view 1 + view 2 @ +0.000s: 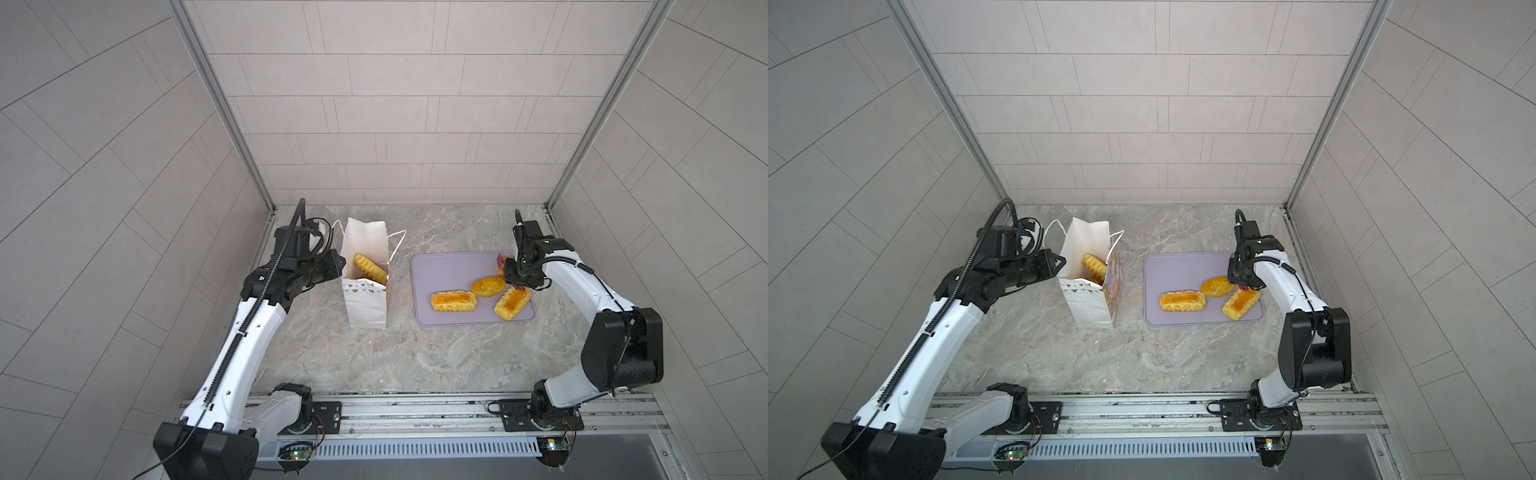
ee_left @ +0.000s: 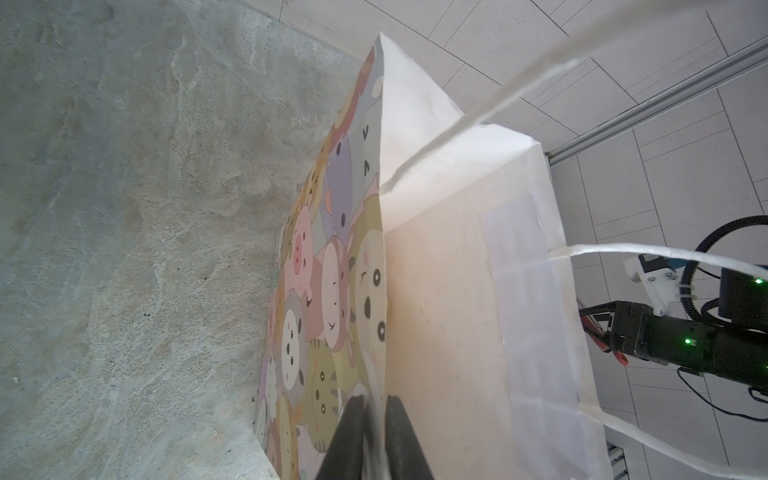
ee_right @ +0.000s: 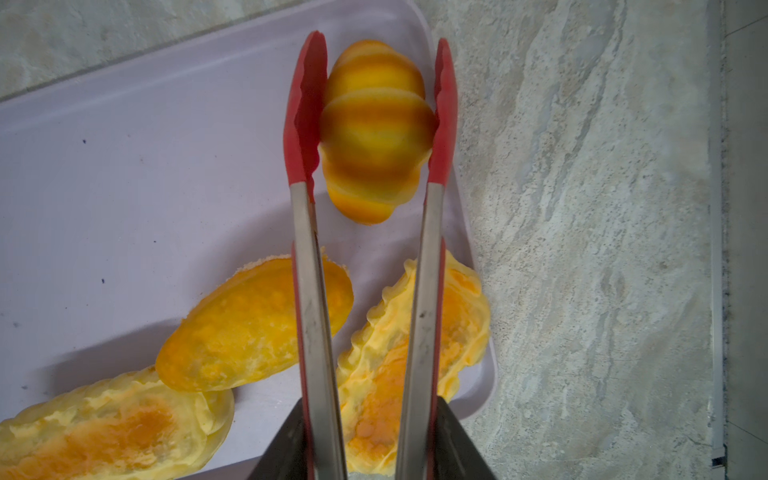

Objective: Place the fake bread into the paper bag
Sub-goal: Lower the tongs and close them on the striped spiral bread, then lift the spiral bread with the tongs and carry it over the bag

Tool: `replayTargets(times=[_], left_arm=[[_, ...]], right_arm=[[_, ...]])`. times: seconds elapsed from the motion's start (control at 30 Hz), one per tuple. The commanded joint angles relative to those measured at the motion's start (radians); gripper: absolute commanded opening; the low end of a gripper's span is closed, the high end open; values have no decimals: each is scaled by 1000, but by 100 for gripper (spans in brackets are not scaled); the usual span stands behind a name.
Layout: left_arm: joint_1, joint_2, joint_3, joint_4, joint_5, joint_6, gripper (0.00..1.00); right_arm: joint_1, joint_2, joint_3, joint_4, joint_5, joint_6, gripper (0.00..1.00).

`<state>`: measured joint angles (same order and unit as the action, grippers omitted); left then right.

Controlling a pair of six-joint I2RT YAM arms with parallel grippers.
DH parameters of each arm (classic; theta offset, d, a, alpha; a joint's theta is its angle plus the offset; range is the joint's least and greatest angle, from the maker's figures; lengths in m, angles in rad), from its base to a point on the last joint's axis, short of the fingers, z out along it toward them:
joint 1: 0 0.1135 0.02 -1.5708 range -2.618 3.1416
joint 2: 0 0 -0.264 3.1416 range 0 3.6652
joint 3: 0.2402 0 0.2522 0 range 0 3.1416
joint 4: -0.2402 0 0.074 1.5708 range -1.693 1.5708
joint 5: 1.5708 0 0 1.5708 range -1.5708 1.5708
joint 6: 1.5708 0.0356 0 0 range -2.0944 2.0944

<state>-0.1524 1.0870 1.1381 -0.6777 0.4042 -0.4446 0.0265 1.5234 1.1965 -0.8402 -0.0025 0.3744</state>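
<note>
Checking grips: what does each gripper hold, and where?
Left gripper: paper bag, by its rim. Right gripper: tongs, by their metal arms, clamping the ridged bun mid-body.

2 top views are looking down on the same table (image 1: 374, 353); left wrist is sitting close against the paper bag (image 2: 436, 291); right, above the tray (image 3: 124, 166).

The paper bag (image 2: 328, 270) is white with pastel animal faces. The tray (image 3: 124, 166) is lilac, the tongs (image 3: 305, 124) red-tipped, the blurred bun (image 3: 374, 124) seemingly banded golden-orange.
</note>
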Motion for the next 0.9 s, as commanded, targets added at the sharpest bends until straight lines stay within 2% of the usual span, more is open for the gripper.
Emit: replayTargets(times=[0.0, 0.6, 0.87], left_arm=[[6, -3, -8, 7, 2, 6, 14], [5, -2, -7, 4, 1, 3, 14], [5, -3, -6, 0, -1, 4, 14]], right_arm=[[-5, -10, 3, 6, 2, 13, 40], [-5, -99, 58, 4, 2, 8, 35], [-5, -142, 54, 38, -35, 0, 34]])
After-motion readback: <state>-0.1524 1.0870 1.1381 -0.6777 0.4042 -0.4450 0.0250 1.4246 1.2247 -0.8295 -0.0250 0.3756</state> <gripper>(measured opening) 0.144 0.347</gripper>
